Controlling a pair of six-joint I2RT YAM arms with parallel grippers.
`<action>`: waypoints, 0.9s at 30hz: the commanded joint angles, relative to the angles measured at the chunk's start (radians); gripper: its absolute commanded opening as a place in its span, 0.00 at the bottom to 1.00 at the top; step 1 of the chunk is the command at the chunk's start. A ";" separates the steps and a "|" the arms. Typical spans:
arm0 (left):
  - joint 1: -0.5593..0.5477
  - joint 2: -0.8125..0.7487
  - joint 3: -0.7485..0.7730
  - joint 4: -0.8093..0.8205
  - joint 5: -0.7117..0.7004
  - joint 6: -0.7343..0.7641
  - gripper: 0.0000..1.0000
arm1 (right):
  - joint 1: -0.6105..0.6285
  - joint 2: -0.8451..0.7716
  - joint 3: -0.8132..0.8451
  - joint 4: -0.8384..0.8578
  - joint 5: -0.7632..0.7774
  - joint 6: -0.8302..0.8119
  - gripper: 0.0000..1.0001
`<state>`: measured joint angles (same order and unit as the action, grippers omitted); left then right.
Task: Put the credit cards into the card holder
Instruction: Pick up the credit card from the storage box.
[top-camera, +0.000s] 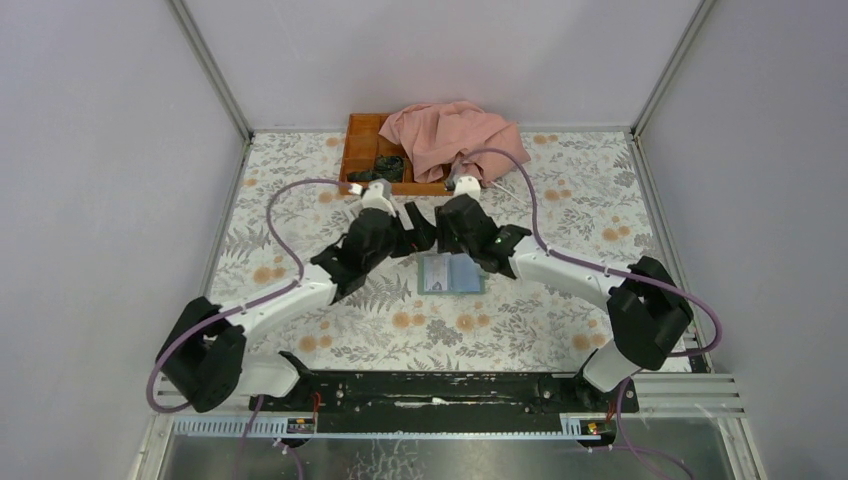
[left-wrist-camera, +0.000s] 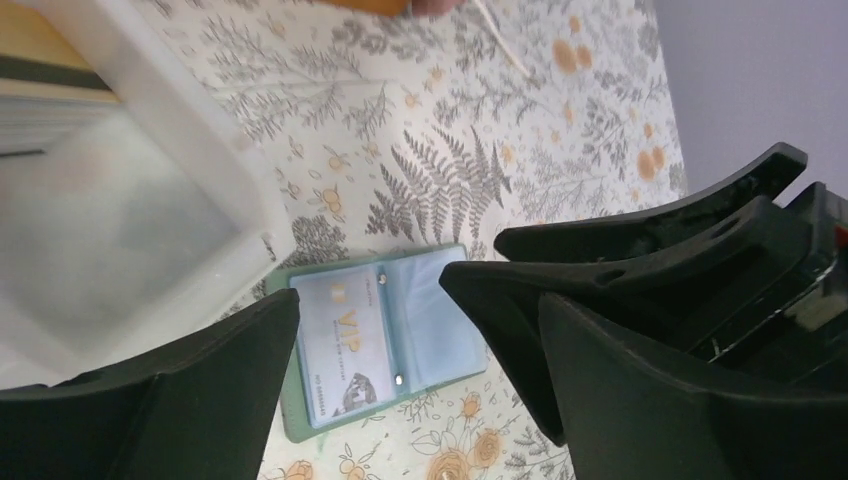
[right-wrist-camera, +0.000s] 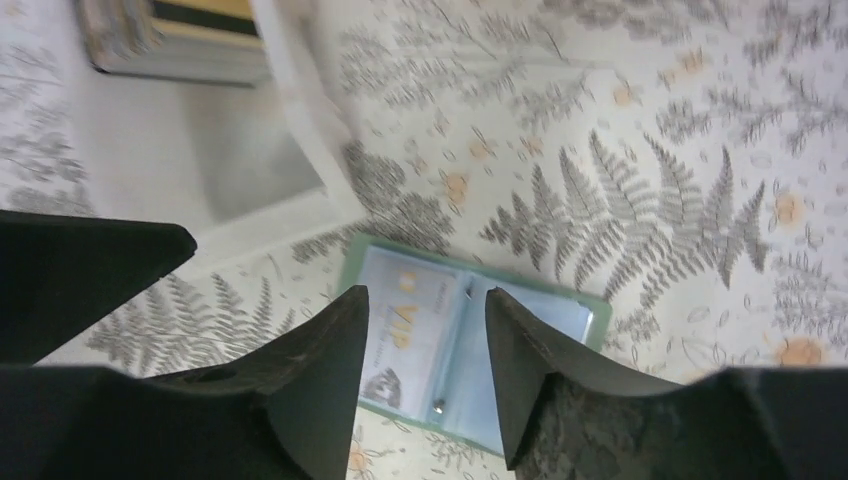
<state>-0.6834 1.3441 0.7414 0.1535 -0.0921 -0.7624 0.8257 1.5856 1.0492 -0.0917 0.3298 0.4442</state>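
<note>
The card holder (top-camera: 451, 273) lies open and flat on the floral table, grey-green outside and pale blue inside. A pale blue "VIP" credit card (left-wrist-camera: 340, 345) sits in its left sleeve; the right sleeve looks empty. The holder also shows in the left wrist view (left-wrist-camera: 440, 330) and the right wrist view (right-wrist-camera: 455, 340). More cards are stacked (right-wrist-camera: 180, 40) in the white box (right-wrist-camera: 260, 150). My left gripper (left-wrist-camera: 370, 290) is open and empty, above the holder. My right gripper (right-wrist-camera: 425, 300) is open and empty, also above it. In the top view both grippers (top-camera: 418, 230) (top-camera: 452, 225) hover just behind the holder, nearly touching.
The white open-topped box (left-wrist-camera: 200, 140) stands just behind the holder, hidden by the arms in the top view. An orange wooden tray (top-camera: 365, 150) with dark items and a pink cloth (top-camera: 455, 135) lie at the back. A thin white stick (left-wrist-camera: 500, 45) lies near the tray.
</note>
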 joint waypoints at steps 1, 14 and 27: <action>0.021 -0.099 0.028 -0.053 -0.072 0.042 1.00 | 0.010 0.008 0.141 0.021 -0.022 -0.130 0.58; 0.186 -0.321 -0.102 -0.061 -0.040 -0.075 1.00 | 0.010 0.343 0.594 0.018 -0.230 -0.341 0.64; 0.338 -0.345 -0.211 -0.019 0.110 -0.192 0.88 | 0.010 0.679 1.015 -0.137 -0.324 -0.349 0.60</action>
<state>-0.3626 1.0306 0.5774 0.0902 0.0158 -0.9016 0.8280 2.2116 1.9739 -0.1829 0.0517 0.0952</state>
